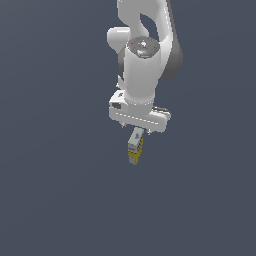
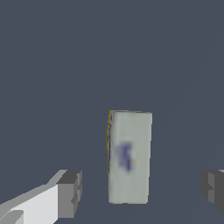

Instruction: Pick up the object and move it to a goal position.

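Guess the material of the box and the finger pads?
Box: looks like printed cardboard, matte grey-white face with a blurred bluish mark, yellow at one edge; flat render, so unsure. Finger pads: dark grey, ridged, possibly rubber, on a glossy white gripper body that reads as painted plastic or metal.

A flat, uniform dark slate-blue surface [image 1: 55,200] fills the whole background, evenly lit.

The arm [image 1: 141,65] looks like smooth white plastic with a soft sheen. Below it, the box [image 2: 129,156] is matt, like printed card, its bluish mark blurred. The desk [image 1: 50,200] is a flat, matt slate-grey surface without texture.
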